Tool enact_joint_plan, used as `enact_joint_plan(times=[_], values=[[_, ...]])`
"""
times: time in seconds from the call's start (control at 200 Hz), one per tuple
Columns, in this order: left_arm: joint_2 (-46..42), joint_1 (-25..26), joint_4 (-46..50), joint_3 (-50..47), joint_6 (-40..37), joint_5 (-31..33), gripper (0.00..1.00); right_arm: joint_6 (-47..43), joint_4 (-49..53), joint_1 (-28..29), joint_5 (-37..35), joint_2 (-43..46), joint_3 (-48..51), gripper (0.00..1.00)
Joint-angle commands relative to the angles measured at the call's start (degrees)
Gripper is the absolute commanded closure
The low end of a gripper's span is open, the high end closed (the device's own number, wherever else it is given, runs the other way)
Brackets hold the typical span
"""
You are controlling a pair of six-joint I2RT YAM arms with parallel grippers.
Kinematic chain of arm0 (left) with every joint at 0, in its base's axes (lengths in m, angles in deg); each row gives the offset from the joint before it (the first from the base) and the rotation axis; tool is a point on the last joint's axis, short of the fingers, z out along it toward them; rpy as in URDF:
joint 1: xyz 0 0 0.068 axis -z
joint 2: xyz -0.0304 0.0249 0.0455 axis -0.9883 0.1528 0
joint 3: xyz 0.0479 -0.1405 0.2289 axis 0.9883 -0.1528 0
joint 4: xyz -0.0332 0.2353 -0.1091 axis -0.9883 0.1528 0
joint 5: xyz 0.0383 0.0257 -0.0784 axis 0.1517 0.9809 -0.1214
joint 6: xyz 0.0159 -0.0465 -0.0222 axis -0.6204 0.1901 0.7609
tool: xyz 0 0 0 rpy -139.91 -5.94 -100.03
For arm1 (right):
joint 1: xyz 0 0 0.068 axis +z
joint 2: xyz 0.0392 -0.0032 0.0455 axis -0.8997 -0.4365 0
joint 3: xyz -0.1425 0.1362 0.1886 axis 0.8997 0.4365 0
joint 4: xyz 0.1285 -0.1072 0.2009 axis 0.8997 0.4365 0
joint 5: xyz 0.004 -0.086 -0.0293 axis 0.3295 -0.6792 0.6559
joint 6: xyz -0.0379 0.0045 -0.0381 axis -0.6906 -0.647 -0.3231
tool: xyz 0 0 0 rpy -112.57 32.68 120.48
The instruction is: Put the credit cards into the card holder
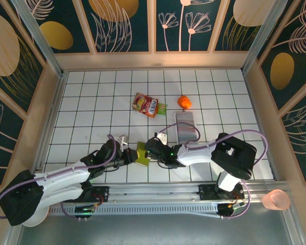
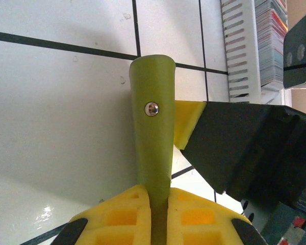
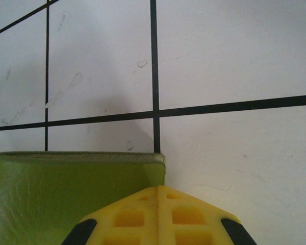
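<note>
Left wrist: left pincer [image 2: 158,204] clamps card holder [image 2: 153,138] edge, tiles [image 2: 56,112] beside.

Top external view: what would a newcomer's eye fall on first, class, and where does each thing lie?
The olive-green card holder sits near the front of the table, pinched in the left gripper, with the right gripper shut at its other side. Behind lie a red snack packet, an orange object and the striped credit cards.
</note>
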Motion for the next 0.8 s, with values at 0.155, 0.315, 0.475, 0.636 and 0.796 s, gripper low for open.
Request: enact_joint_plan(times=[0.155,0.315,0.475,0.636,0.796], values=[[-2.17,0.12,-0.43,2.14,-2.47,4.19,1.0,-4.08,2.05,0.76,-6.24,11.21,3.47,0.91],[-3.03,0.12,-0.57,3.15,-3.47,6.22,1.0,-10.26,3.2,0.58,-8.59,21.48,4.96,0.6],[-5.8,0.12,-0.07,4.29,-5.35,8.42,1.0,-18.39,3.03,0.34,-8.31,35.47,6.92,0.52],[-9.62,0.08,1.05,7.3,-10.36,12.34,1.0,-25.9,2.17,0.12,-9.12,44.41,7.47,0.24],[-11.35,0.09,-0.04,10.35,-14.84,14.55,1.0,-31.77,3.65,-1.08,-3.55,45.25,4.14,0.24]])
